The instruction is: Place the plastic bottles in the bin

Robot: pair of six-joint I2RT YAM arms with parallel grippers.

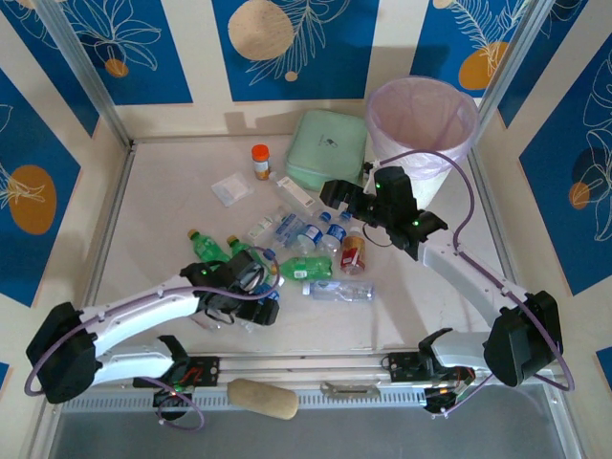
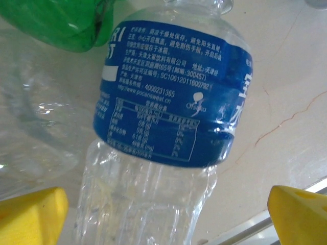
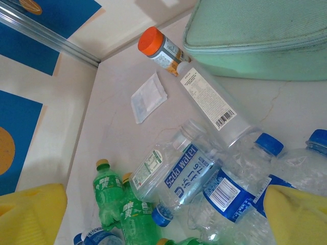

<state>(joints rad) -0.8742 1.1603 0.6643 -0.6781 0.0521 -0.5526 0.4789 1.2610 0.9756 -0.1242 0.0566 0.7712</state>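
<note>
The plastic bottles (image 1: 311, 251) lie in a loose heap mid-table: mostly clear with blue labels, a few green ones (image 1: 206, 247), one with a red label (image 1: 354, 253). The white bin (image 1: 421, 129) with its pink liner stands at the far right. My left gripper (image 1: 251, 298) is open low over the heap's near-left side. In the left wrist view a clear blue-labelled bottle (image 2: 173, 92) lies between its yellow fingertips (image 2: 30, 217), untouched. My right gripper (image 1: 342, 196) hangs open above the heap's far side. Under it are clear blue-labelled bottles (image 3: 110, 196).
A mint green lidded box (image 1: 327, 148) sits left of the bin. An orange-capped jar (image 1: 260, 161) and a small flat plastic bag (image 1: 232, 189) lie at the back. A metal rail (image 1: 316, 368) runs along the near edge. Side walls enclose the table.
</note>
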